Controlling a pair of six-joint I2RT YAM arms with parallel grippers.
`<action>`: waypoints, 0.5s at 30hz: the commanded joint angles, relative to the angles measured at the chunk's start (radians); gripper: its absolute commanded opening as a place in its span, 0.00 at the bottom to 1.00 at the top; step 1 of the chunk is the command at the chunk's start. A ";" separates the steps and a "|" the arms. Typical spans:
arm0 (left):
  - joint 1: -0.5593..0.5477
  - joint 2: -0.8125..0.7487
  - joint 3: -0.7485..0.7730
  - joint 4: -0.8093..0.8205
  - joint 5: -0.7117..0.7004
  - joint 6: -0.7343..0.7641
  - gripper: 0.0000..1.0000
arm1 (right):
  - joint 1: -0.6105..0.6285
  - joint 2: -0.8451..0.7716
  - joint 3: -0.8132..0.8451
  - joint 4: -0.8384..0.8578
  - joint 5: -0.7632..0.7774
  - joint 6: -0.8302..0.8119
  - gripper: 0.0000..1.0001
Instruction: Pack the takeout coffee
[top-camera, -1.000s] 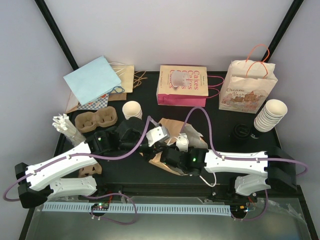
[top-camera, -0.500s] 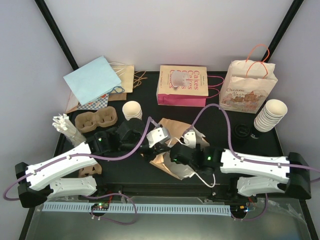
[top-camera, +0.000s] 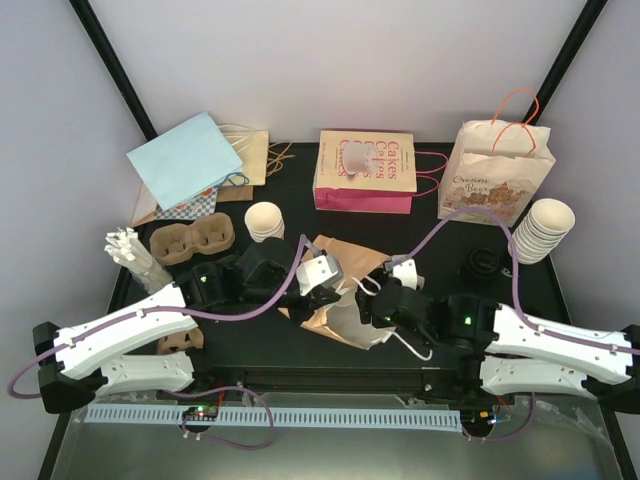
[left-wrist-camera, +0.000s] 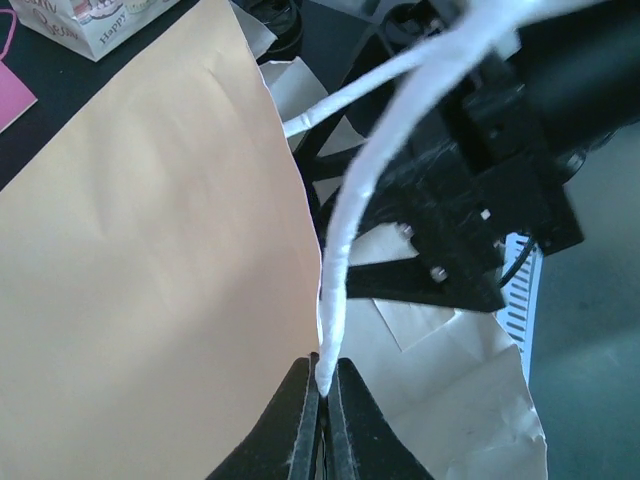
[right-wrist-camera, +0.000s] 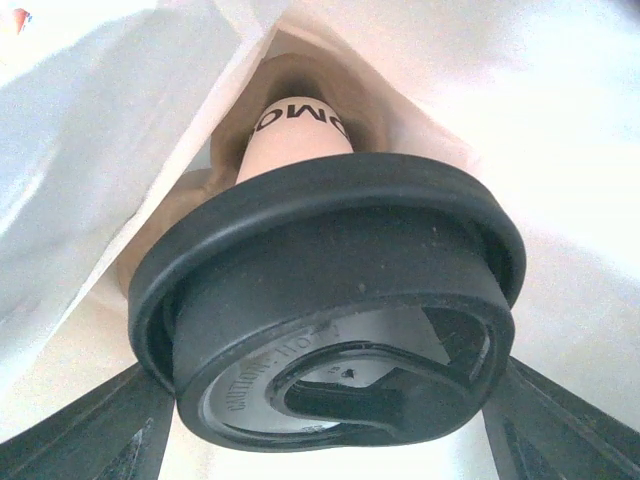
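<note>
Pink bag (top-camera: 365, 172) reads "Cakes" repeatedly; cup (right-wrist-camera: 297, 140) shows partial letters "OMO"; black lid (right-wrist-camera: 330, 300) bears embossed "CAUTION", remainder illegible

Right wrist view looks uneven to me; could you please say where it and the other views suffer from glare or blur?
Right wrist: the white bag lining is blown out, the black lid dark yet fairly sharp. Left wrist: the white paper handle blurs and glares near the lens; the brown bag is evenly lit. Top external: evenly lit, sharp.
</note>
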 joint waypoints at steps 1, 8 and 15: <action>0.001 0.001 0.004 -0.088 -0.077 -0.012 0.01 | -0.005 -0.063 0.066 -0.109 -0.005 -0.020 0.76; 0.027 -0.004 0.011 -0.096 -0.161 -0.060 0.02 | -0.004 -0.222 0.145 -0.211 -0.058 -0.068 0.76; 0.045 -0.024 0.039 -0.119 -0.184 -0.072 0.02 | -0.004 -0.278 0.291 -0.465 0.077 -0.007 0.76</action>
